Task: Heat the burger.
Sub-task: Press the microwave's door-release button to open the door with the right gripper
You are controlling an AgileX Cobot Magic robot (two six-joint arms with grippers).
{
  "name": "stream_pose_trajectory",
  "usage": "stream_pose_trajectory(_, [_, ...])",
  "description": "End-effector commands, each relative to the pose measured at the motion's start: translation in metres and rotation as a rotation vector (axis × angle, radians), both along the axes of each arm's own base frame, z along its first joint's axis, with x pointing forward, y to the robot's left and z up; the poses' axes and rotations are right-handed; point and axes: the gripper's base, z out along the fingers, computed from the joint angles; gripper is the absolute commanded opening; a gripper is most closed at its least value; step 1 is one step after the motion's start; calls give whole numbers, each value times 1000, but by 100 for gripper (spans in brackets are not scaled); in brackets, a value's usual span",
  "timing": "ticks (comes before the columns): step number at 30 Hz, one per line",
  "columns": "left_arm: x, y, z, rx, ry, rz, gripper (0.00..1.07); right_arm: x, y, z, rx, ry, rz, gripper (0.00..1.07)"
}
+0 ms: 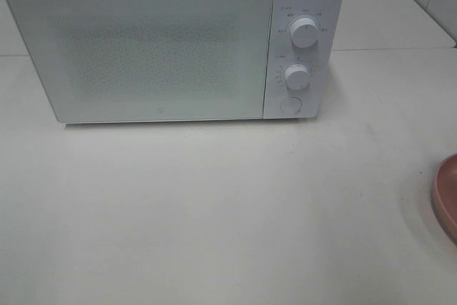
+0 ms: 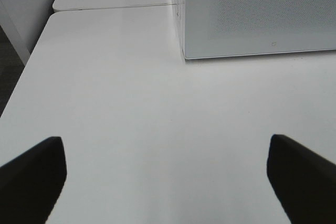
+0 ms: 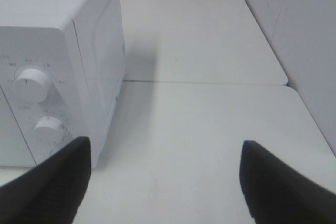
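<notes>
— So, where does the burger sit against your jaws?

— I cannot tell. It shows on none of my three screens, so I can't place it against either gripper. The microwave [image 1: 143, 48] stands at the back of the white table [image 1: 214, 212] with its door [image 1: 136, 51] shut, and the door panel is frosted, so I can't see through it.

— And the plate?

— Only a sliver of a pink plate [image 1: 448, 198] comes in at the table's right edge in the high view. What shows of it looks bare, though most of it is cut off.

— Jaws?

— Both released. The left gripper [image 2: 164, 144] hangs with its dark fingers [image 2: 31, 177] spread wide, nothing but bare tabletop between them, and the lower corner of the microwave door ahead. The right gripper [image 3: 165, 145] is spread too, fingers [image 3: 283, 187] well apart over bare table, close beside the microwave's control end. From there I see the upper knob [image 3: 30, 84] and the lower knob [image 3: 48, 128]. Neither gripper touches the oven.
</notes>
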Motion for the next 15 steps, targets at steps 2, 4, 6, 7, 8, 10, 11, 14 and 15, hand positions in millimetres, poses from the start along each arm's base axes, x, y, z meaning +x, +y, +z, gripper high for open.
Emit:
stream_pose_trajectory(2, [-3,0,-1,0,-22,-4,96,14,2,1,10,-75,12,75])
stream_pose_trajectory(4, [-3,0,-1,0,-22,-4,96,22,2,-1,13,-93,17,75])
stream_pose_trajectory(6, [-3,0,-1,0,-22,-4,96,32,3,-6,12,-119,24,75])
stream_pose_trajectory(7, [-3,0,-1,0,-22,-4,96,32,3,-6,12,-119,24,75])
stream_pose_trajectory(8, [-3,0,-1,0,-22,-4,96,40,4,-10,-8,-137,33,75])
stream_pose_trajectory(10, [-3,0,-1,0,-22,-4,96,42,4,-11,-20,-155,37,75])
stream_pose_trajectory(11, [-3,0,-1,0,-22,-4,96,49,4,-15,-38,-196,38,75])
stream_pose_trajectory(14, [-3,0,-1,0,-22,-4,96,55,3,-20,-69,-255,23,75])
stream_pose_trajectory(15, [-3,0,-1,0,-22,-4,96,57,2,-23,-79,-264,14,75])
